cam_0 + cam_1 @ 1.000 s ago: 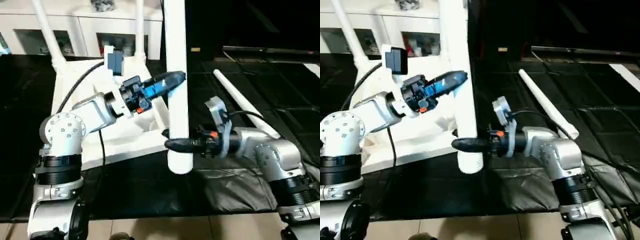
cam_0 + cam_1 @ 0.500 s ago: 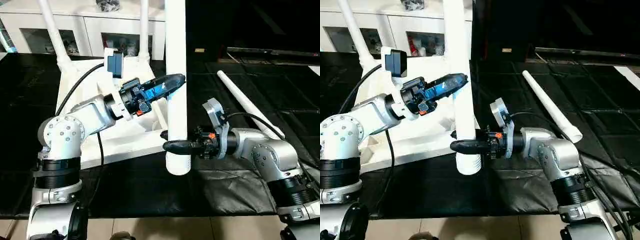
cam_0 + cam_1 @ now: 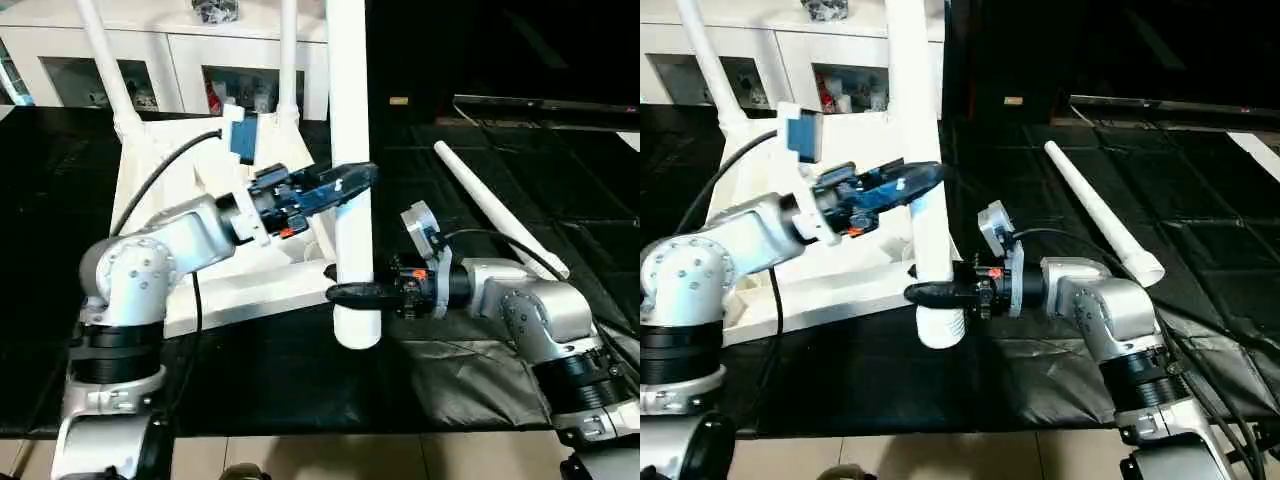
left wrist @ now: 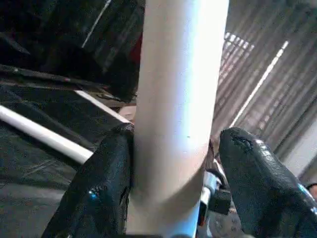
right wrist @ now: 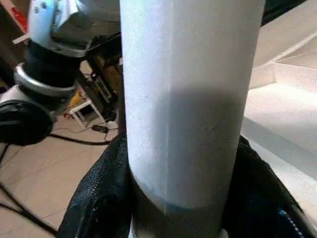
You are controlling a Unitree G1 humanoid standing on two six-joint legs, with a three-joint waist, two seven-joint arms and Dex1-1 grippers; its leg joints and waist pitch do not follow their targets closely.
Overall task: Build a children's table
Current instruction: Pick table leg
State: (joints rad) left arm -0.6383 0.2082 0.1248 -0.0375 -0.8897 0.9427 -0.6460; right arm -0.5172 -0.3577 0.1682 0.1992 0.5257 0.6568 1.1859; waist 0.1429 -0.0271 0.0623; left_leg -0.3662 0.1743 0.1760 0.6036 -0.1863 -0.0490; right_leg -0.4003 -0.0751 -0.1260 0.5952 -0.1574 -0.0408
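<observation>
An upright white table leg is held in the middle, its lower end just above the black mat. My right gripper is shut on it near that end; its fingers press both sides. Higher up, my left gripper stands open around the leg: one finger touches it and the other is apart. The upside-down table top lies behind at the left with two legs standing up from it. Another leg lies on the mat to the right.
A white cabinet with glass doors stands behind the table top. Black mats cover the floor, with a wrinkled black sheet under my right arm. A strip of tiled floor runs along the front.
My left gripper's fingers have spread apart on the upright leg, and that forearm has shifted slightly right. My right gripper keeps its hold. The camera tilted a little.
</observation>
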